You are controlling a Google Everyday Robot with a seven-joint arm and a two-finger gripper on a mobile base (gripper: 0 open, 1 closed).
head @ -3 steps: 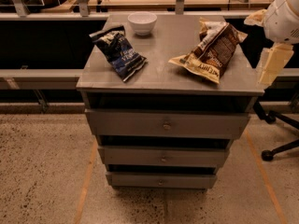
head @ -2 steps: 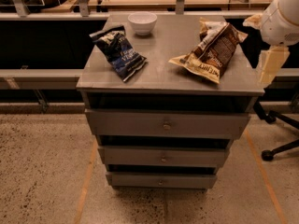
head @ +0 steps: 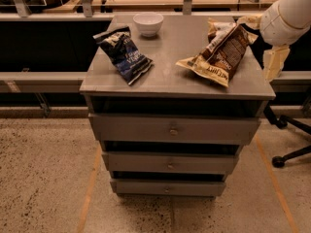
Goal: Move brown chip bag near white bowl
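Rightward, tool [head: 274, 62], just beside brown chip bag [head: 221, 50]

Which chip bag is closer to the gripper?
The brown bag, on the right of the cabinet top, beside the gripper hanging past the right edge. The blue-black bag lies far left, near the white bowl.

One grey desk [head: 175, 57] fills the middle of the frame, with three drawers [head: 172, 129] stacked down its front. On its top are two bags in all: one brown chip bag [head: 221, 52] at upper right and one dark blue chip bag [head: 124, 52] at upper left. One white bowl [head: 148, 23] sits at top centre. One robot arm [head: 286, 16] with one end effector [head: 273, 64] is at the right edge, beside the desk. One chair base [head: 291, 147] shows at lower right.
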